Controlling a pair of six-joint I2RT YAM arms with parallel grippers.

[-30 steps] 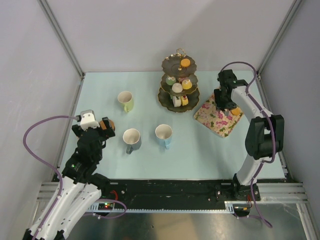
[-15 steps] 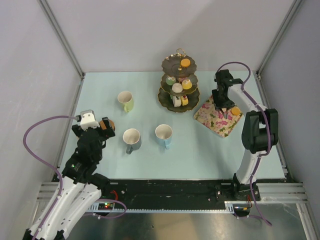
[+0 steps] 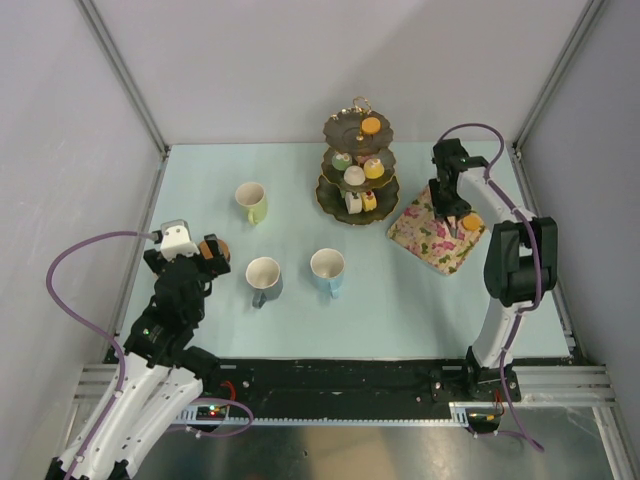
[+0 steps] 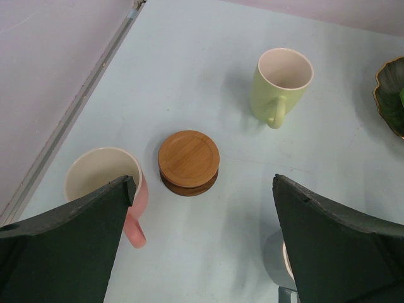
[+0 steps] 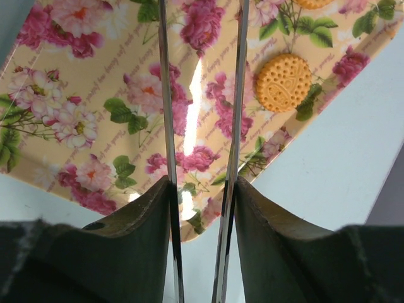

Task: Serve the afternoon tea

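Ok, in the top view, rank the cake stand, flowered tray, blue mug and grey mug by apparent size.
1. Cake stand, though its height brings it nearer the camera.
2. Flowered tray, partly hidden by the arm.
3. Blue mug and grey mug: alike, no ranking.

Wide-open table along the near edge, right of the blue mug. It's a tight squeeze between that one and the grey mug. The left side is crowded: pink mug hard by the left gripper, coaster stack dead ahead, yellow-green mug beyond. At the back middle, the tiered stand sits just beside the floral tray, with only a thin lane between.
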